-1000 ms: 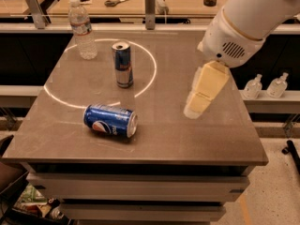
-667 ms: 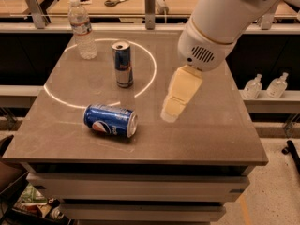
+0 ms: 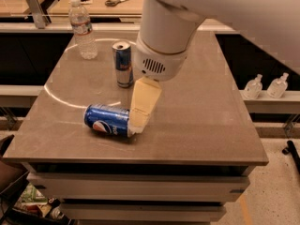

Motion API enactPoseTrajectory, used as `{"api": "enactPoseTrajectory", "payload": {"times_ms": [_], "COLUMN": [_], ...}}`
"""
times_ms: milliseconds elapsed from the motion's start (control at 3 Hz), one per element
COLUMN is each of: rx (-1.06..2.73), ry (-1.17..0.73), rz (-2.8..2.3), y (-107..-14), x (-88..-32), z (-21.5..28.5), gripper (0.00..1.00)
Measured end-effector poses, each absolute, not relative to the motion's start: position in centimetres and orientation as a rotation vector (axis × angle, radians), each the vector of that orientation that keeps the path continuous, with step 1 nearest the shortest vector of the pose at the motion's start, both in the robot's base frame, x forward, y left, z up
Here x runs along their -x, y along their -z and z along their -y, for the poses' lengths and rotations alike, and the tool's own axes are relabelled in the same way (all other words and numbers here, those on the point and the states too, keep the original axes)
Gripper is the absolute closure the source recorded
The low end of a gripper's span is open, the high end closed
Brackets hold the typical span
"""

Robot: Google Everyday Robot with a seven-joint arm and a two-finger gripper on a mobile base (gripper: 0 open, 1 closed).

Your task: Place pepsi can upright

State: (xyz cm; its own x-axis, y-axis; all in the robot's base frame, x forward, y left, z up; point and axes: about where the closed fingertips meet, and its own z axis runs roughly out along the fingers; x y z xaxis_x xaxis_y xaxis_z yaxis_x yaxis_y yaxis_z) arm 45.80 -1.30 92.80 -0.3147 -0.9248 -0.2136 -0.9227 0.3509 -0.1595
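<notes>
The pepsi can (image 3: 107,120) lies on its side on the grey-brown table (image 3: 201,125), near the front left, its logo facing me. My gripper (image 3: 139,118) hangs from the big white arm and reaches down to the can's right end, covering it. The cream-coloured fingers (image 3: 143,102) are at the can's right end, and I cannot tell whether they touch it.
A slim blue-and-silver energy drink can (image 3: 123,63) stands upright behind the pepsi can. A clear water bottle (image 3: 83,29) stands at the table's far left. Two small bottles (image 3: 266,86) sit on a ledge to the right. Scissors (image 3: 117,2) lie on the far counter.
My arm has swung left and down from the table's right side. The gripper now sits at the right end of the pepsi can. The can has not moved.
</notes>
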Motion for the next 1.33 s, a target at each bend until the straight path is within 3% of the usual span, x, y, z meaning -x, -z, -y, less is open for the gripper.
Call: {"api": "enactPoseTrajectory", "payload": {"times_ms": [1333], "rx": [1.748], "ry": [-0.010], "rz": [-2.365], "y": [-91.0], "x": [-47.8], "z": [-4.8], "gripper": [0.00]}}
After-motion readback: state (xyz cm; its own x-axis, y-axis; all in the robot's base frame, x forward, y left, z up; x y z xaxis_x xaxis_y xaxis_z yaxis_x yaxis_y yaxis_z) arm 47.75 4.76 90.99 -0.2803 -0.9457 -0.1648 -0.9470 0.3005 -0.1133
